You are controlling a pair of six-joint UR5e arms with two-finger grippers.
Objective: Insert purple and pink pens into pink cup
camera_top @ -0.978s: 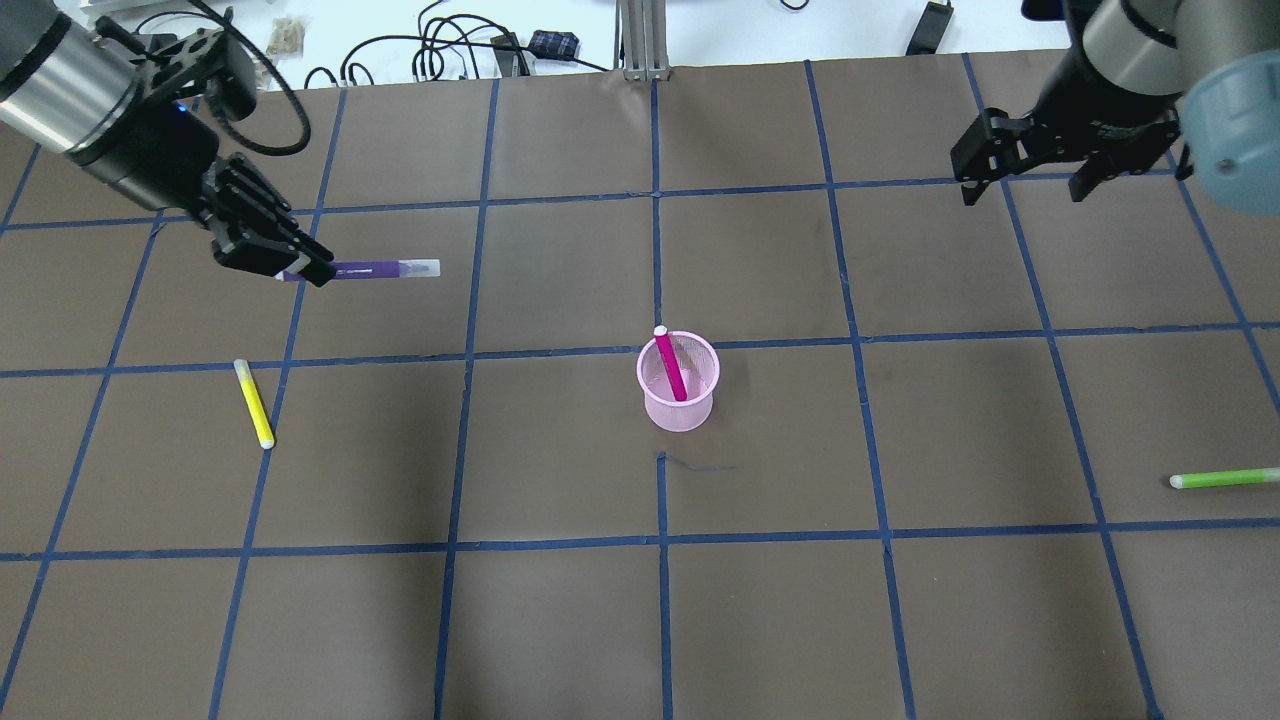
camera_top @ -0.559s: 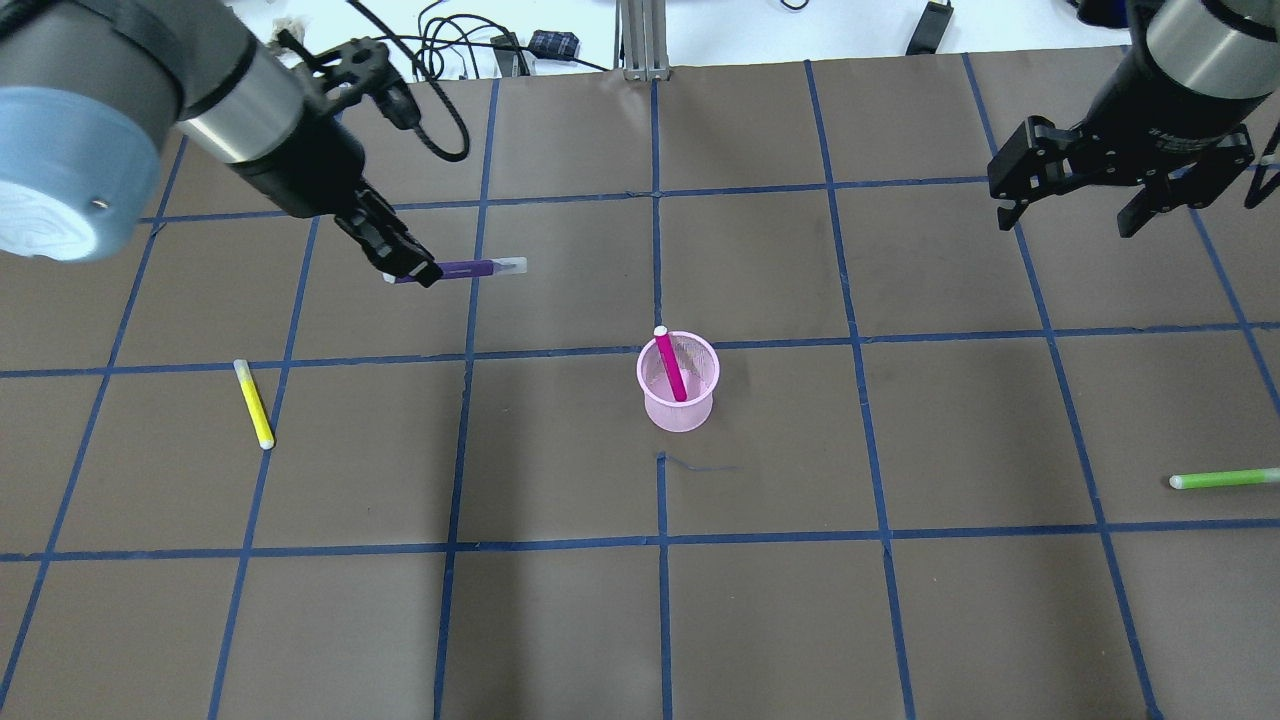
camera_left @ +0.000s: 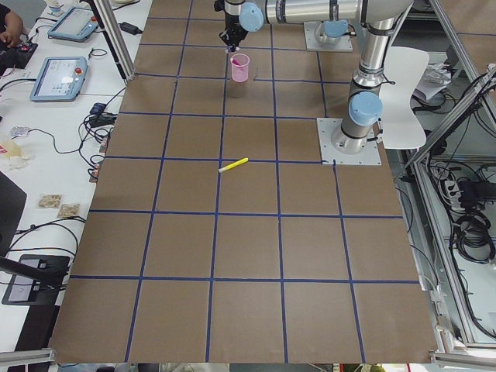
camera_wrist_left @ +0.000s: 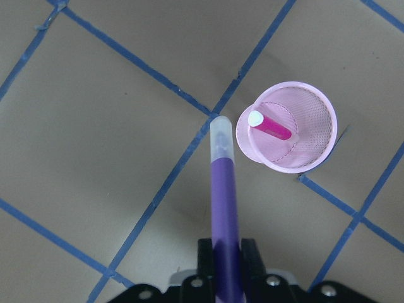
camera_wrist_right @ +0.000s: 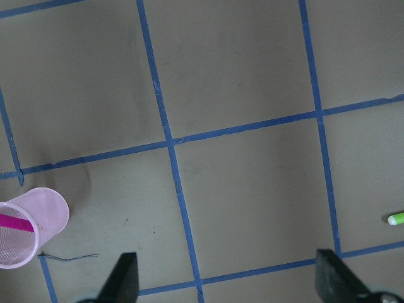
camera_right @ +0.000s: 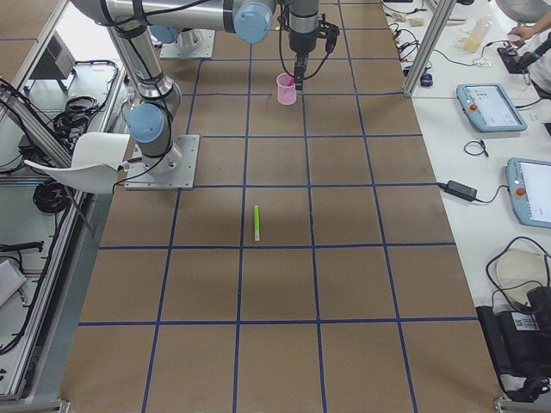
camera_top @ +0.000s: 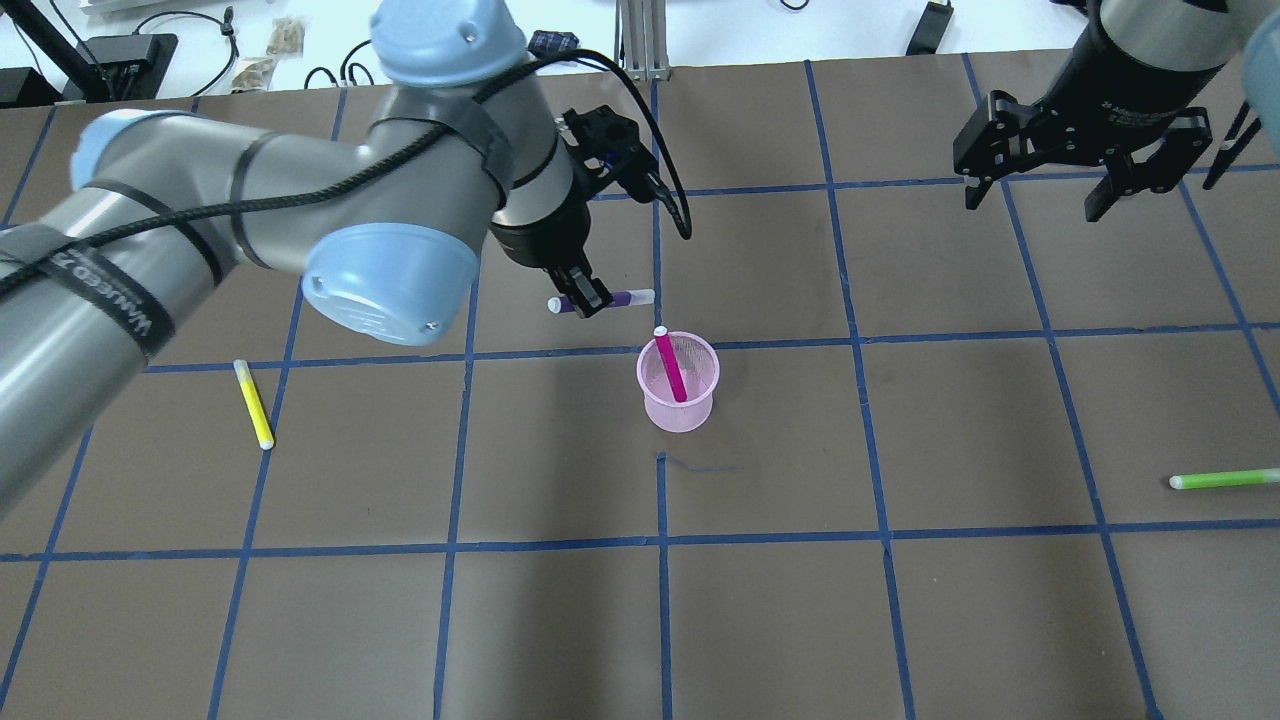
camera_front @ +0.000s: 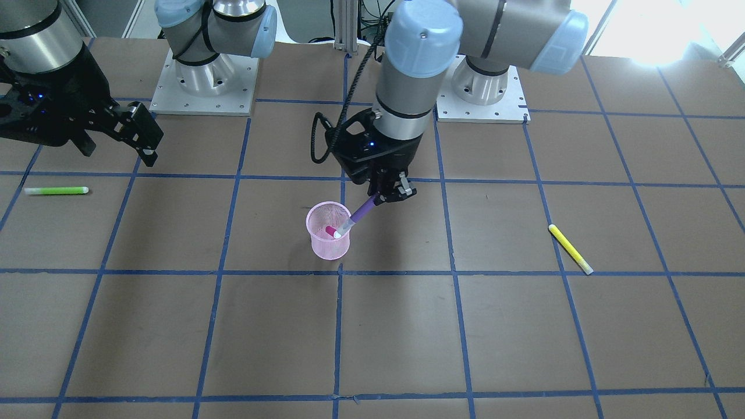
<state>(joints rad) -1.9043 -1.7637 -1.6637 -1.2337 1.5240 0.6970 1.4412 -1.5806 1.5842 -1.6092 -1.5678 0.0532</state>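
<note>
The pink mesh cup (camera_top: 679, 408) stands upright near the table's middle, and the pink pen (camera_top: 670, 367) leans inside it. My left gripper (camera_top: 585, 298) is shut on the purple pen (camera_top: 622, 297) and holds it in the air just left of and behind the cup. In the front-facing view the purple pen (camera_front: 362, 214) slants down with its capped tip over the cup's rim (camera_front: 314, 214). In the left wrist view the purple pen (camera_wrist_left: 224, 208) ends beside the cup (camera_wrist_left: 314, 156). My right gripper (camera_top: 1035, 195) is open and empty, far back right.
A yellow pen (camera_top: 253, 403) lies on the table at the left. A green pen (camera_top: 1225, 479) lies near the right edge. Cables and small devices lie beyond the table's far edge. Blue tape lines grid the brown surface.
My left arm has carried the purple pen rightward from the left of the table to just beside the cup. The right gripper has shifted slightly and stays open.
</note>
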